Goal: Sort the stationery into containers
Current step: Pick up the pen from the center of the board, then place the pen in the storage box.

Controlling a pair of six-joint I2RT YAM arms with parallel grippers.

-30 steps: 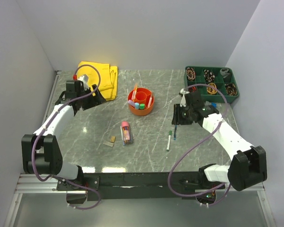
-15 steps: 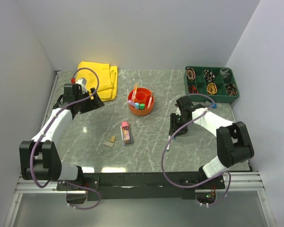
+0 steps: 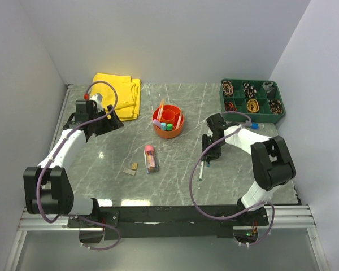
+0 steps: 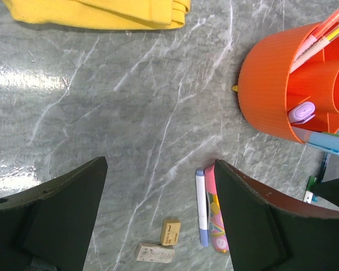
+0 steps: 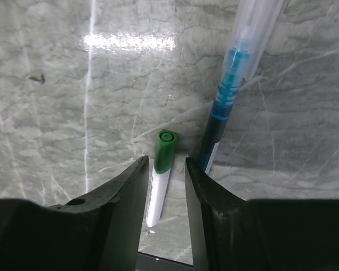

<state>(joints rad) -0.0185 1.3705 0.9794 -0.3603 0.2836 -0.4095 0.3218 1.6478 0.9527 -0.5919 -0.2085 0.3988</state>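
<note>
The right gripper (image 5: 165,164) is down at the table (image 3: 101,169) on the right side, well short of the bowl (image 3: 168,133). Its jaws stand a little apart astride the green-capped pen (image 5: 164,148). The cap lies between the fingertips (image 5: 137,175), and a sliver of marble shows on the cap's right, so the pen is framed but not clamped. This pen has a white body and lies flat, its cap end toward the wrist camera. Just beside it to the right lies a blue pen (image 5: 229,84) with a clear barrel, outside the jaws, its near end close to the right finger. The left gripper (image 4: 161,164) hangs over the table's left part near the yellow cloth (image 3: 120,93), its jaws wide apart and holding nothing. Between its fingers the wrist view shows marble, two erasers and a thin pen. Farther off lie the two small erasers (image 4: 164,241) near each other, and a pink tube (image 4: 217,228) with the thin pen (image 4: 201,206) touching its side. These lie in the middle of the table, nearer the arms than the bowl. The orange bowl already holds a lilac stick (image 4: 300,113), a blue-capped pen (image 4: 330,145) and pink and orange pens (image 4: 322,28) leaning out of the outer ring. A green tray (image 3: 268,117) of small coiled items sits at the far right corner, apart from both grippers.
</note>
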